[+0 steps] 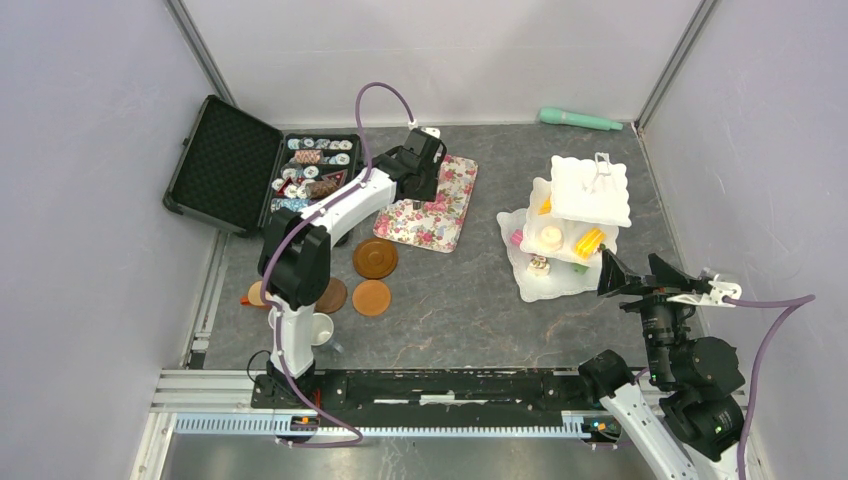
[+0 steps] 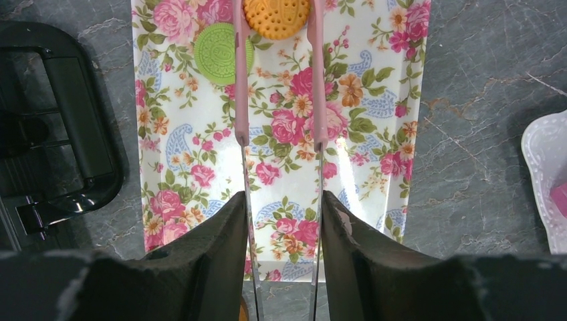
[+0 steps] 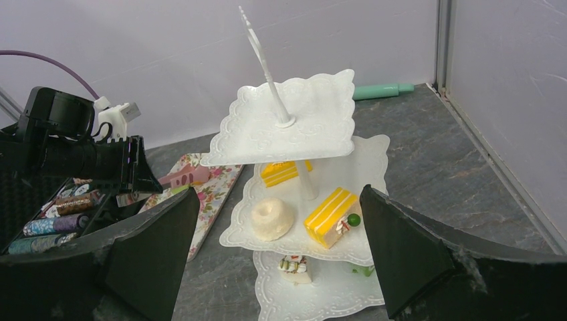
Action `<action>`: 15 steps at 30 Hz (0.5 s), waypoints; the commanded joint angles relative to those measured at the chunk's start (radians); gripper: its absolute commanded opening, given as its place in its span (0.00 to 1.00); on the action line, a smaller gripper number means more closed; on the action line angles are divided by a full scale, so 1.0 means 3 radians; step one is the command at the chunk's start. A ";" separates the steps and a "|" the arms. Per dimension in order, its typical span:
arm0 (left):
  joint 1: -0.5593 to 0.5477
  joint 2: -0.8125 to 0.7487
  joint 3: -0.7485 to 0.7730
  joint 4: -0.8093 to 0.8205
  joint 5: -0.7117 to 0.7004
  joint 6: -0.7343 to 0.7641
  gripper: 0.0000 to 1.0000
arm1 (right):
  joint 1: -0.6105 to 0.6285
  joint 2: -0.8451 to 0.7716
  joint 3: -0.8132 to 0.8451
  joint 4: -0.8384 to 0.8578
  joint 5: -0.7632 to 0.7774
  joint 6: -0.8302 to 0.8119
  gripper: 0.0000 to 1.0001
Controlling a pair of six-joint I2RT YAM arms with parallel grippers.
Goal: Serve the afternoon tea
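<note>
Two biscuits on the floral tray (image 2: 374, 100), left of the stand (image 1: 590, 190) — orange biscuit (image 2: 276, 17) between the tips of pink tongs (image 2: 239, 87), green biscuit (image 2: 215, 53) just beside. Left gripper (image 2: 284, 200) clenched on the tongs. Stand's middle tier: three pastries (image 3: 331, 217). Three saucers (image 1: 375, 258), mugs farther left of the stand; chip case (image 1: 225, 165) farthest. Right gripper (image 1: 635, 275) spread wide, empty, just beside the stand — wall (image 1: 760, 150) close on its right.
</note>
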 commanded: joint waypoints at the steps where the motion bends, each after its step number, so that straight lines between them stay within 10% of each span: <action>1: -0.0019 0.0054 0.0183 0.0030 0.0027 -0.0078 0.36 | 0.0011 -0.0146 0.0111 -0.0006 0.0048 -0.0026 0.98; 15: -0.0232 -0.0809 0.0208 -0.0178 0.0091 -0.0023 0.16 | 0.0011 -0.0116 0.0524 -0.0046 0.0331 -0.0389 0.98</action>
